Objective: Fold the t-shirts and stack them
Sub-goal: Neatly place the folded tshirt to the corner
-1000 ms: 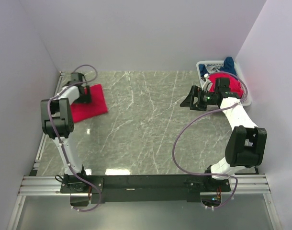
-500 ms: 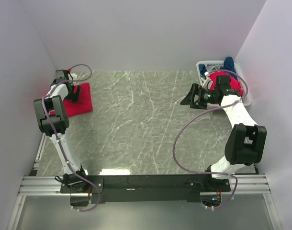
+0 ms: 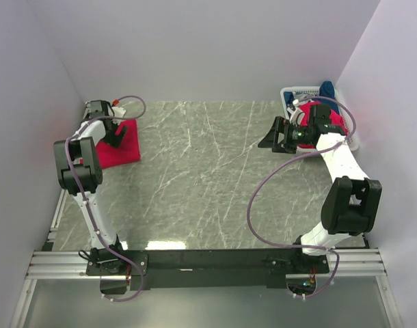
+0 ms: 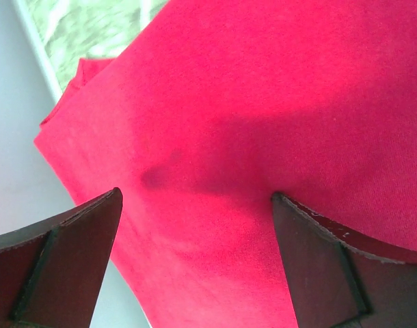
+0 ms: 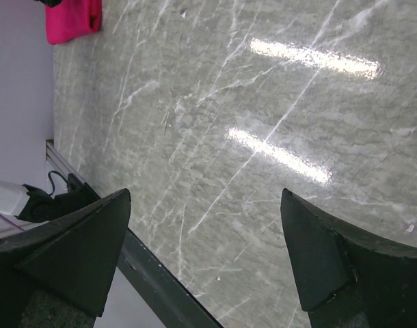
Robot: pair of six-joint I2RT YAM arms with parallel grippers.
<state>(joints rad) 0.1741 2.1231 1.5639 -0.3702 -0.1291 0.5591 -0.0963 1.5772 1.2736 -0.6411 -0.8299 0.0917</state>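
Observation:
A folded bright red t-shirt [image 3: 119,152] lies at the table's far left, against the wall. My left gripper [image 3: 117,137] hovers just above it, open, and the red t-shirt [image 4: 249,109] fills the left wrist view, with cloth showing between the two dark fingers [image 4: 65,260]. Another red t-shirt [image 3: 337,121] and a dark blue t-shirt [image 3: 327,89] lie bunched in the white mesh basket [image 3: 290,96] at the far right. My right gripper [image 3: 270,135] stands open over bare table left of the basket, holding nothing. The right wrist view shows my right gripper [image 5: 205,198] and the far red t-shirt [image 5: 72,20].
The grey marbled table [image 3: 208,178] stretches between the arms. Walls close in on the left, the back and the right. A black rail [image 3: 215,260] with both arm bases runs along the near edge.
The folded red shirt has slid left toward the wall, and the left gripper has swung left and partly back above it. The right gripper has barely moved.

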